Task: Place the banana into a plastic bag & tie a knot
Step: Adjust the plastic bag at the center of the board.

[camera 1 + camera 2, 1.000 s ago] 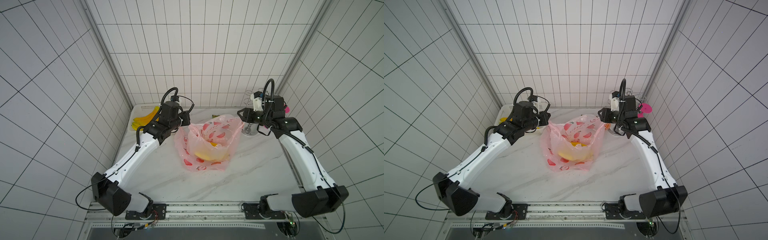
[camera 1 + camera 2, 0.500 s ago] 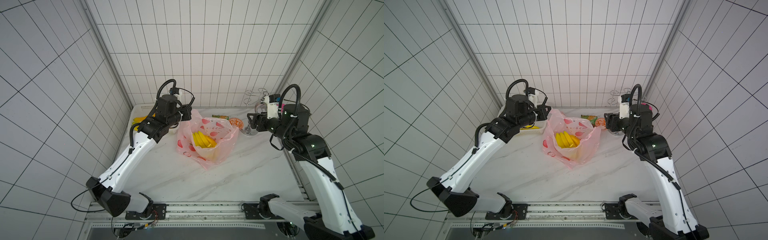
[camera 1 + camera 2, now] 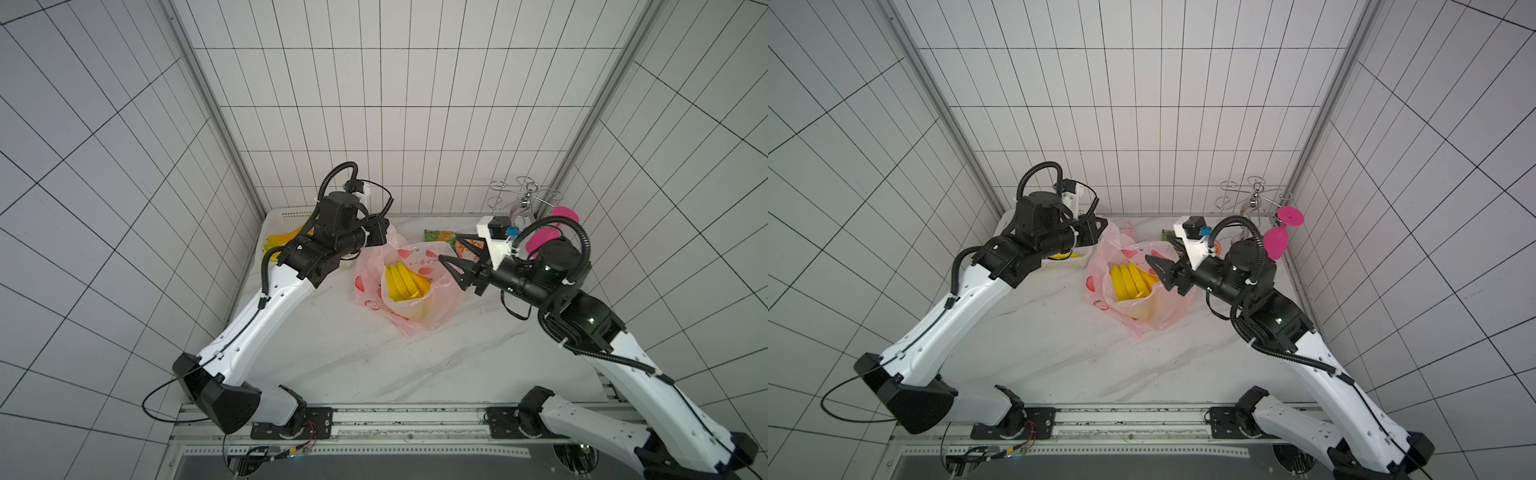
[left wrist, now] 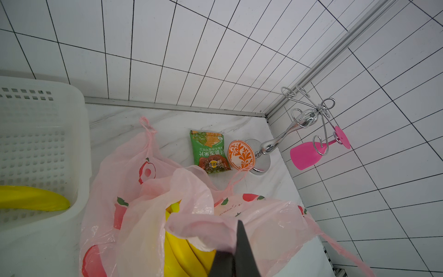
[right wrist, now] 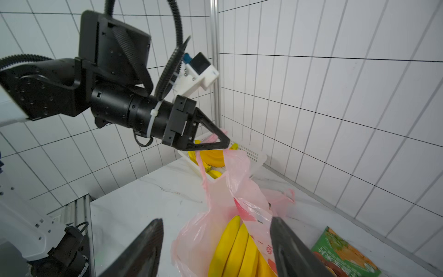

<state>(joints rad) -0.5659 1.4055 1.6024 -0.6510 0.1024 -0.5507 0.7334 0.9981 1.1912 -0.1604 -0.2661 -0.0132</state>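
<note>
My left gripper (image 5: 226, 144) is pinched shut on a thin handle of the plastic bag (image 3: 415, 320). It holds that side of the bag up. My right gripper (image 3: 449, 247) has its two fingers wide apart and holds nothing. In both top views it points at the open mouth of the bag from the right of the frame. I cannot tell if a finger touches the thin plastic.

The white table (image 3: 332, 357) fills the lower middle of both top views. It has grey streaks like marble.

A white basket (image 3: 286, 216) sits at the far left corner of the table, left of the middle of the frame. My left arm hides part of it. Some loose bananas (image 3: 277, 241) lie in it.

The plastic bag sits on the table in the middle of the frame, between my two grippers. It is pink and see-through, with red fruit pictures on it. Its mouth is open and faces up.

The banana bunch (image 3: 401, 282) is inside the bag. It is yellow, and I can see it through the open mouth.

A shiny metal rack (image 3: 524, 195) stands at the far right corner of the table, in the upper right of the frame. A pink cup (image 3: 545, 240) hangs upside down from it.

A green snack packet (image 4: 208, 151) lies flat on the table behind the bag. An orange round disc (image 4: 241, 155) is just beside it, at the foot of the rack.
</note>
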